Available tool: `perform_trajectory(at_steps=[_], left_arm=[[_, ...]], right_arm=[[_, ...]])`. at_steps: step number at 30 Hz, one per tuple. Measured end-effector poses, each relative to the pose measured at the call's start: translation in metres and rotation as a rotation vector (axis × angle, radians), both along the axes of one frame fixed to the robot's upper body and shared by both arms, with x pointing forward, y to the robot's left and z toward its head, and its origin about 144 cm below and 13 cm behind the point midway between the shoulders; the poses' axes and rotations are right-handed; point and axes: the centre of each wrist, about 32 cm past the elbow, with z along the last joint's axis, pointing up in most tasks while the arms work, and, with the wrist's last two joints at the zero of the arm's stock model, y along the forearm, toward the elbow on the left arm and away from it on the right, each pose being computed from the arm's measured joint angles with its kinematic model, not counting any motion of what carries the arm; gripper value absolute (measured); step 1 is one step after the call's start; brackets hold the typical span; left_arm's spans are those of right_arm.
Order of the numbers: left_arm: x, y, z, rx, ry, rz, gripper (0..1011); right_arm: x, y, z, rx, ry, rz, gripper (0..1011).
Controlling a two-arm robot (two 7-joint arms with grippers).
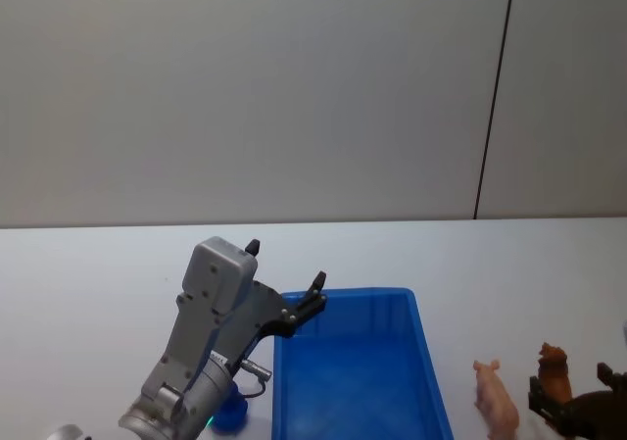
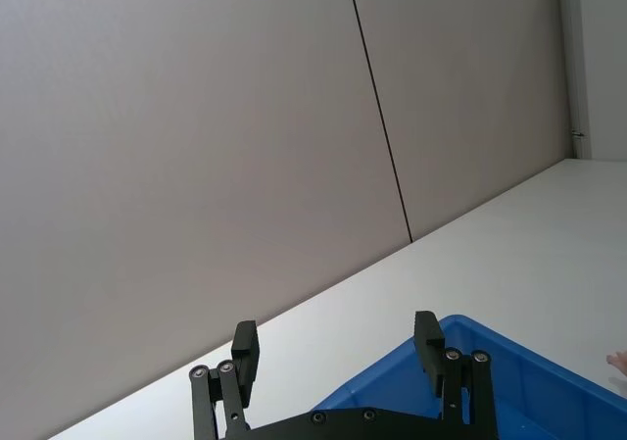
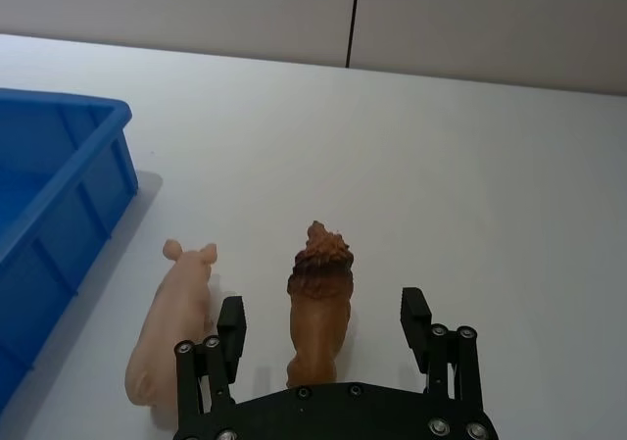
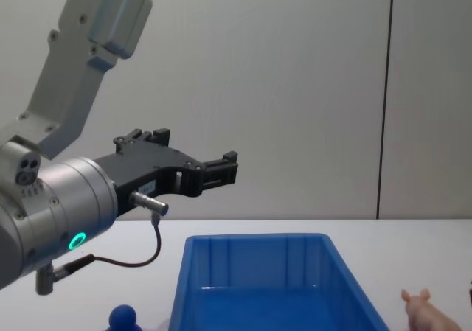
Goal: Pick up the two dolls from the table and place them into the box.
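Observation:
The blue box (image 1: 427,362) sits on the white table in front of me. To its right lie the two dolls, a pale pink pig (image 1: 497,401) and a dark brown shaggy one (image 1: 554,364). My right gripper (image 1: 573,389) is low at the table's near right, open, with a finger on each side of the brown doll (image 3: 318,303). The pink pig (image 3: 171,327) lies just outside one finger, between the brown doll and the box (image 3: 59,166). Above the box's left rim (image 4: 258,239), my left gripper (image 1: 286,266) hangs open and empty.
A small blue round knob (image 1: 230,415) stands on the table left of the box, under my left arm. The white table runs back to a grey wall with a dark vertical seam (image 1: 495,97). Bare table lies beyond the dolls.

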Motion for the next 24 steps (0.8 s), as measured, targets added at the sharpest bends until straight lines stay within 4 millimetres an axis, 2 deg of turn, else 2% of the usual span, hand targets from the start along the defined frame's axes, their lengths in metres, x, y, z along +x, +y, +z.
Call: perform_trajectory(at_steps=[3,7,12,17,18,20,22,23,24], left_arm=[[0.000,0.000,0.000,0.000,0.000,0.000,1001],[0.000,0.000,0.000,0.000,0.000,0.000,1001],[0.000,0.000,0.000,0.000,0.000,0.000,1001],[0.000,0.000,0.000,0.000,0.000,0.000,1001],[0.000,0.000,0.000,0.000,0.000,0.000,1002],[0.000,0.000,0.000,0.000,0.000,0.000,1001],[0.000,0.000,0.000,0.000,0.000,0.000,1001],[0.000,0.000,0.000,0.000,0.000,0.000,1001],[0.000,0.000,0.000,0.000,0.000,0.000,1001]], right_arm=[[0.000,0.000,-0.002,0.001,0.011,-0.003,952],[-0.001,-0.001,-0.007,0.006,0.035,-0.008,831],[-0.002,-0.002,-0.012,0.010,0.057,-0.012,729],[-0.003,-0.003,-0.016,0.016,0.072,-0.014,545],[-0.003,-0.003,-0.016,0.016,0.072,-0.014,545],[-0.004,-0.003,-0.017,0.019,0.070,-0.011,445],[-0.004,-0.003,-0.018,0.020,0.067,-0.009,405],[-0.005,-0.003,-0.018,0.021,0.061,-0.006,343],[-0.005,-0.003,-0.018,0.021,0.057,-0.004,330]])
